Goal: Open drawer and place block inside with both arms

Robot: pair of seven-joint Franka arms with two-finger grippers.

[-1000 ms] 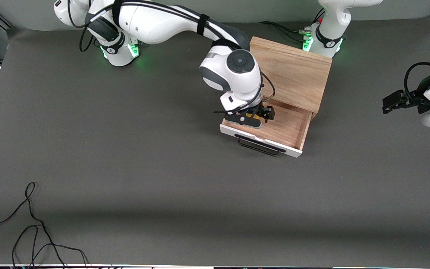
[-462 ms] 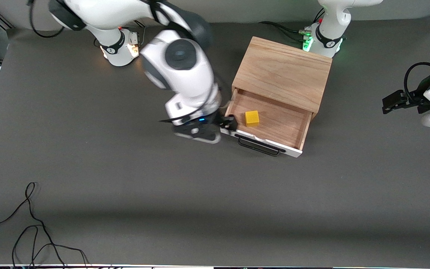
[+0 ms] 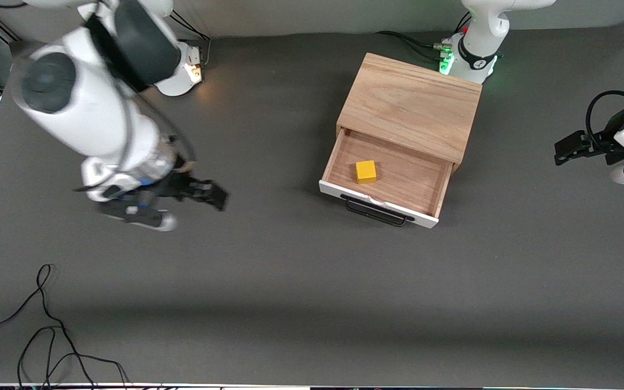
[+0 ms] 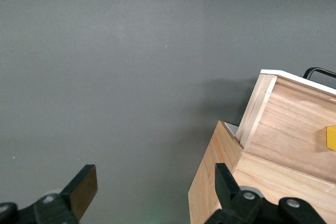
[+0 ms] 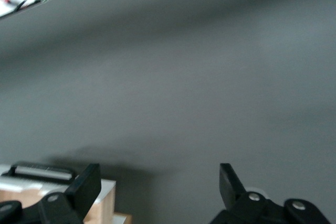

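Note:
The drawer (image 3: 388, 181) stands pulled out of the light-wood box (image 3: 412, 103), white front and black handle (image 3: 375, 212) toward the front camera. The yellow block (image 3: 366, 171) lies on the drawer's wood floor, free of both grippers. My right gripper (image 3: 215, 196) is open and empty over bare table, well off toward the right arm's end; its wrist view shows wide-apart jaws (image 5: 157, 187) and a corner of the drawer (image 5: 102, 195). My left gripper (image 3: 562, 151) waits open past the box at the left arm's end; its wrist view (image 4: 155, 190) shows the drawer (image 4: 294, 129) and an edge of the block (image 4: 331, 138).
A loose black cable (image 3: 46, 325) lies on the grey table near the front camera at the right arm's end. The arm bases (image 3: 469, 59) stand along the table's edge by the box.
My right gripper has let go of the block in the drawer, risen out and swung away toward the right arm's end of the table. The left arm has not moved.

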